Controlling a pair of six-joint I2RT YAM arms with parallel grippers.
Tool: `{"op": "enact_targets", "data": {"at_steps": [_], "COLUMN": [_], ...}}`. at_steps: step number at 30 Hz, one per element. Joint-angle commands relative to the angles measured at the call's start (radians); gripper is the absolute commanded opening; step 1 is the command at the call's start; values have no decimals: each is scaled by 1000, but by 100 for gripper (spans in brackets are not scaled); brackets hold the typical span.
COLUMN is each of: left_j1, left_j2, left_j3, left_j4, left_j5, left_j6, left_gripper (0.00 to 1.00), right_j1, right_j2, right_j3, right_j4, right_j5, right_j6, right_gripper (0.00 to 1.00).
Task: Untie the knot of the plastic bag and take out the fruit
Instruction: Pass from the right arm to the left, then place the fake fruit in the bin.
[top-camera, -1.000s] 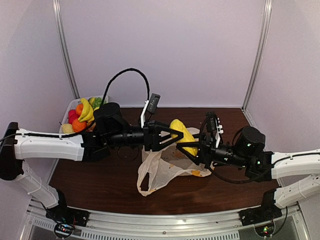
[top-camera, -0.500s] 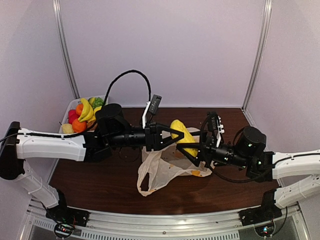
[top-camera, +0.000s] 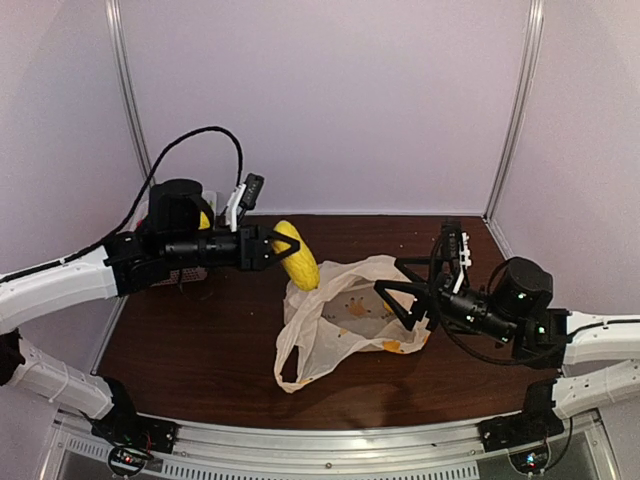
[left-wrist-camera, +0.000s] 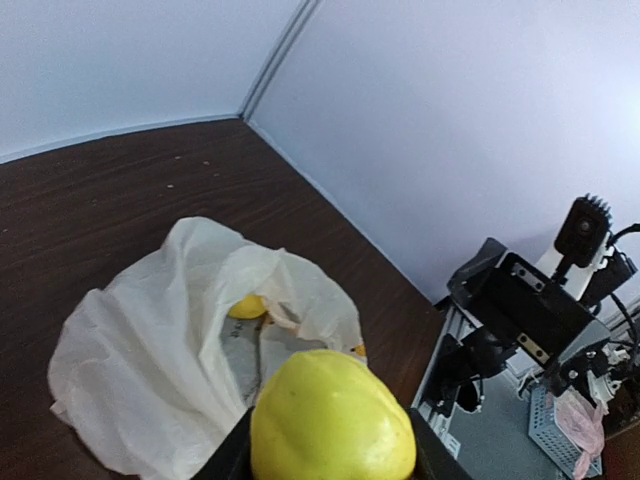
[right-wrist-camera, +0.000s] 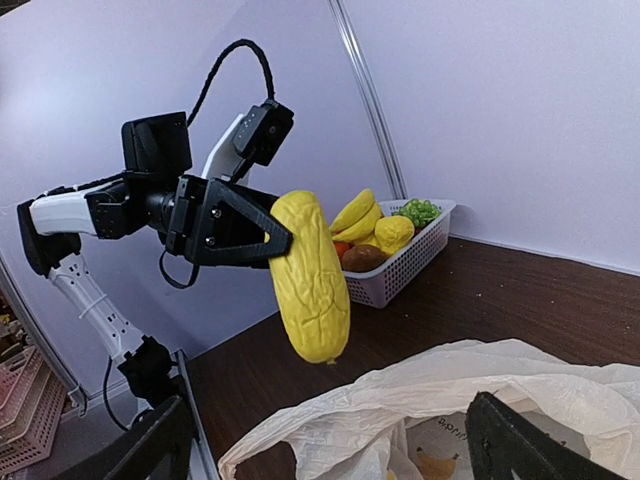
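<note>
Two grippers observed: left gripper (top-camera: 283, 250) clamps a yellow fruit (top-camera: 297, 256) aloft above the middle of the bench, while right gripper (top-camera: 405, 293) stands wide open beside the mid-bench plastic bag (top-camera: 340, 330).

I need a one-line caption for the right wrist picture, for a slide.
The left gripper holds a long yellow fruit in the air near the open plastic bag, a white fruit basket behind.

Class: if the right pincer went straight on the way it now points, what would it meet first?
The yellow fruit: the open right pincer points over the plastic bag's crumpled top edge, close ahead. The yellow fruit in the left pincer hangs at about the right one's height, roughly on that line; depth is unclear.
</note>
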Motion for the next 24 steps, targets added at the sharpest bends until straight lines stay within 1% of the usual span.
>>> {"op": "enact_targets", "data": {"at_steps": [1,3,6,9,11,15,17,22,24], "left_j1": [147,237,371,489,568,706,745,868,938], "left_j2": [-109,-136,-159,-169,-169,-155,-140,-93,-76], "left_j3": [40,71,123,172,198,236,254,279,266], "left_j4": [-343,-480,-622,-725,-765,-770,-750,-648,-566], "left_j5": [-68,-88,-114,-187,-209,-268,-308,-400,-407], "left_j6": [108,161,241,321,362,424,443,489,490], "left_gripper": [27,26,25,24,24,23,23,22,23], "right_j1": [-4,-8,-15,-17,-19,-21,-22,-22,-22], "right_j2": [-46,-60,-74,-86,-97,-113,-120,-154,-172], "right_j3": [-34,-44,-49,-52,-55,-66,-66,-71,-75], "right_j4": [-72,-83,-102,-118,-122,-128,-136,-160,-171], "right_j5": [115,143,164,174,181,190,189,197,206], "right_j6": [-24,-25,-28,-27,-25,-19,-15,-7,-2], "right_gripper": [97,98,99,99,100,100,100,100,100]}}
